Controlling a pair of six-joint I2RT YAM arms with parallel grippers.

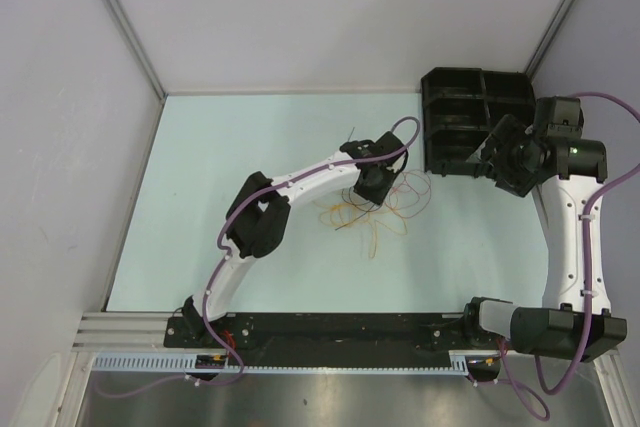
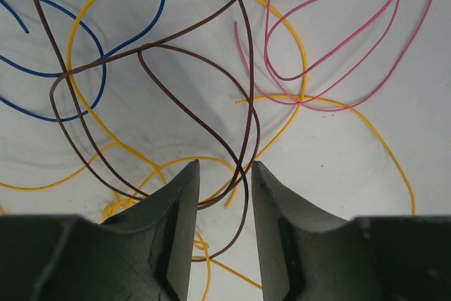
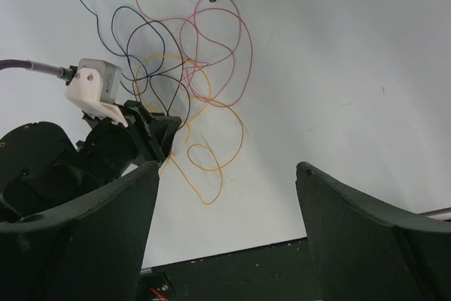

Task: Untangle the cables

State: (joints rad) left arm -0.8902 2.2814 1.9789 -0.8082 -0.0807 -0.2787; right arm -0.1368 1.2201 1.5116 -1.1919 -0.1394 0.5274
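The cables [image 1: 365, 212] lie as a loose tangle on the pale table at the centre. My left gripper [image 1: 372, 187] hovers low over the tangle's far side. In the left wrist view its jaws [image 2: 224, 167] stand apart, open. A brown cable [image 2: 250, 96] loops through the gap without being pinched, with yellow strands beneath. Yellow [image 2: 305, 68], pink [image 2: 268, 40] and blue [image 2: 103, 75] cables cross ahead of the tips. My right gripper [image 1: 497, 157] hangs high at the right, wide open [image 3: 227, 166] and empty, looking down on the tangle [image 3: 190, 68].
A black compartment box [image 1: 470, 112] stands at the back right, just beside the right wrist. Grey walls [image 1: 120, 37] close the table on three sides. A black rail [image 1: 330, 329] with the arm bases runs along the near edge.
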